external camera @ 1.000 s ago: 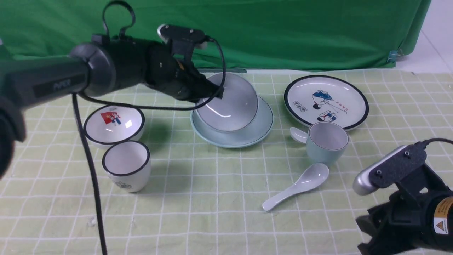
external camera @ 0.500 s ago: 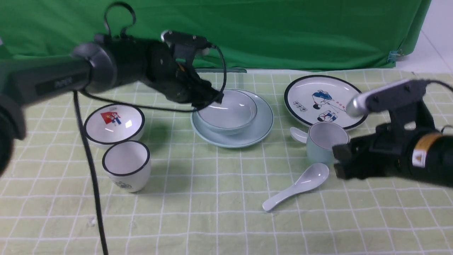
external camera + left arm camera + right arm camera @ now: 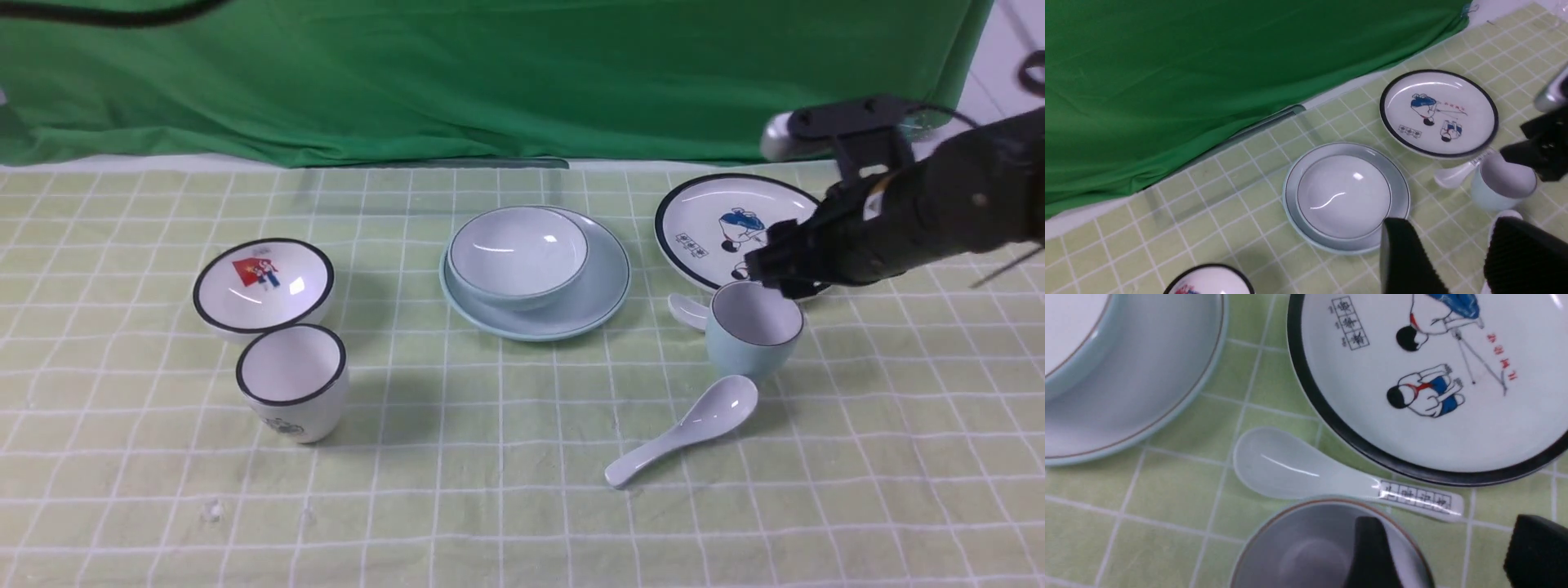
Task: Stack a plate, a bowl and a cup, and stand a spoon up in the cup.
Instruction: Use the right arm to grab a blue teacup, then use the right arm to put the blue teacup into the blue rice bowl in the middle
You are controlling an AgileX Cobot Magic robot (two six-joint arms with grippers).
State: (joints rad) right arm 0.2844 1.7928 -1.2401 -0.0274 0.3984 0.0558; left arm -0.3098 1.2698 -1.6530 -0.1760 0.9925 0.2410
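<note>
On my feed the right fingers [image 3: 1372, 555] are spread wide across the wall of the cup [image 3: 1306, 543]. One hangs over the white inside and the other is outside the rim (I can't tell whether either touches it). The cup stands upright on the worktop [image 3: 490, 457], directly under those fingers. Just beyond them lies the printed-handle spoon [image 3: 1298, 469], its handle close beside the black rim of the cartoon plate [image 3: 1347, 384]. The plain spoon [image 3: 686, 429] lies on the robot's side of the right fingers, hollow up, with its scoop just beside the cup's foot. To the robot's left of those fingers the bowl [image 3: 518, 253] sits in the plate [image 3: 604, 294], a little off centre. The left fingers [image 3: 1404, 261] are also wide apart and hold nothing, with the plate and bowl ahead of them.
</note>
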